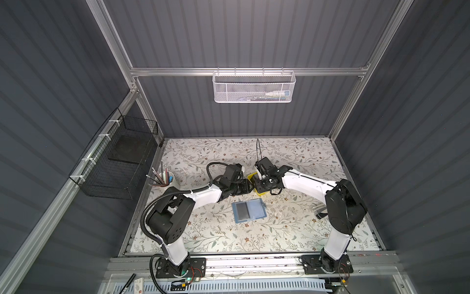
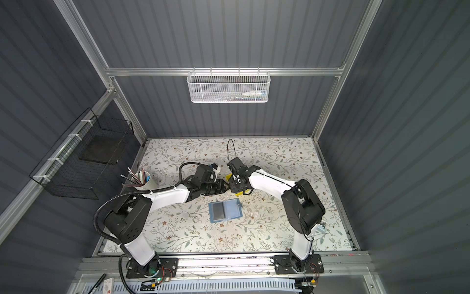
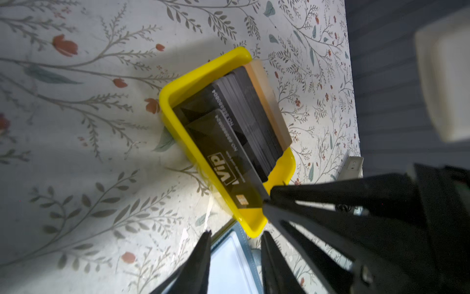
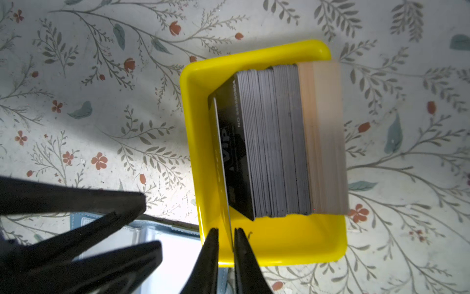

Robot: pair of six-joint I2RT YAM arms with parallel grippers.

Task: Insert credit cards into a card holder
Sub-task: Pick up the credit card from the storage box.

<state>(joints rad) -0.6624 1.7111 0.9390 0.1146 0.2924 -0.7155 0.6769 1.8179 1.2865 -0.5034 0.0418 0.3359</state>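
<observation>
An open blue leather-like card holder (image 2: 225, 212) lies on the floral-patterned table cover (image 2: 279, 157), with a dark rectangular plastic credit card (image 2: 218, 211) in its left page. Just beyond the holder, a yellow plastic tray (image 2: 240, 194) sits mostly hidden under the downward-pointing right gripper (image 2: 232, 189). The left gripper (image 2: 225, 187) reaches in sideways, its tip just beside the right one. The left gripper's jaws are part open; the right one's cannot be made out. Far left of the holder stands a white cup of pencils (image 2: 150, 183).
</observation>
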